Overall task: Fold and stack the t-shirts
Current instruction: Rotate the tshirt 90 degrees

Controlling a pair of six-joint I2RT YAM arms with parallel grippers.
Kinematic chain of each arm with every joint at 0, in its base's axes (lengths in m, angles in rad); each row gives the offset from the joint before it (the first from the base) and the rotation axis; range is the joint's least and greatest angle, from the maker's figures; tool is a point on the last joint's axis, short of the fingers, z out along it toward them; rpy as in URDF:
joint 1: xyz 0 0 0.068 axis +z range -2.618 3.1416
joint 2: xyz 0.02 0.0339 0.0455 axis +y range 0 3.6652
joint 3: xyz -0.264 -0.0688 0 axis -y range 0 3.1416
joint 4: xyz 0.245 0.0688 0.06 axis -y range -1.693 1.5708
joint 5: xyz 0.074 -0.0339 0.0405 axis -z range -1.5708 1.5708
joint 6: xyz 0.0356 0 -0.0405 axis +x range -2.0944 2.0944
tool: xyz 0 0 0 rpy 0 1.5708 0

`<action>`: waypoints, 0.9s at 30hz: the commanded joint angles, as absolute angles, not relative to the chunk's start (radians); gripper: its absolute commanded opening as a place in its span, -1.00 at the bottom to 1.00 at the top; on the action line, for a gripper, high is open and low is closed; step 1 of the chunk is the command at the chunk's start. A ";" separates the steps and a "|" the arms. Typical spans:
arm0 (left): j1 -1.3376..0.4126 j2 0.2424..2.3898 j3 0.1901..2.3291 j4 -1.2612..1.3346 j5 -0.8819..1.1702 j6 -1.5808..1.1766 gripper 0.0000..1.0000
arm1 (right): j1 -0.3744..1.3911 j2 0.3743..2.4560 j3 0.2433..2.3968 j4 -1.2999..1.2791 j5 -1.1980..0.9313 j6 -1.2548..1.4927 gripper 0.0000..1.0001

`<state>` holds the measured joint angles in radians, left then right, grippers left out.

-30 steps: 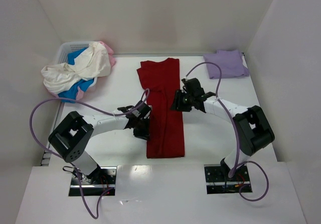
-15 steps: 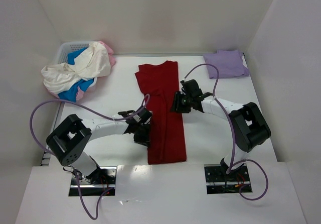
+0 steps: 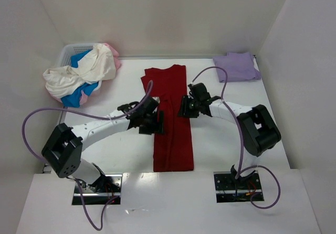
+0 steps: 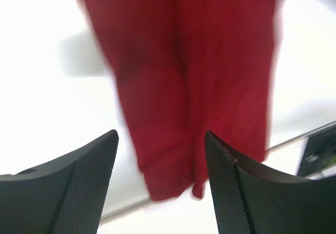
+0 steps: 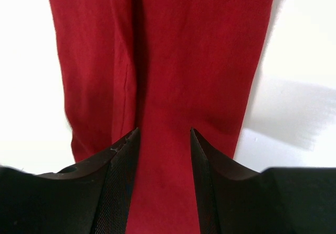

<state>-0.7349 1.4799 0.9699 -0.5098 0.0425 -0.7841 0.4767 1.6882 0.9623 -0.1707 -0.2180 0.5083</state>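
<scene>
T-shirt (image 3: 173,134) lies beneath both — left tool (image 4: 160,139) spread, right tool (image 5: 163,134) spread.

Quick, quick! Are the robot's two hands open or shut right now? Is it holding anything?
Left gripper: open, empty, above the dark red t-shirt.
Right gripper: open partway over the same shirt, gripping nothing that shows.
</scene>
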 commanded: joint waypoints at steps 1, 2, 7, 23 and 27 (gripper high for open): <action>-0.686 1.541 1.103 -0.451 0.012 -0.671 0.50 | 0.489 1.745 1.035 -0.132 -0.181 0.522 -0.03; -0.674 1.552 1.145 -0.436 0.021 -0.645 0.50 | 0.489 1.759 1.048 -0.141 -0.169 0.522 -0.07; -0.661 1.641 1.221 -0.353 0.100 -0.581 0.50 | 0.489 1.802 1.077 -0.153 -0.160 0.522 -0.43; -0.661 1.867 1.250 -0.247 0.100 -0.592 0.15 | 0.489 1.792 1.049 -0.173 -0.107 0.531 -0.81; -0.661 1.888 1.259 -0.238 0.110 -0.592 0.20 | 0.489 1.792 1.049 -0.173 -0.107 0.531 -0.81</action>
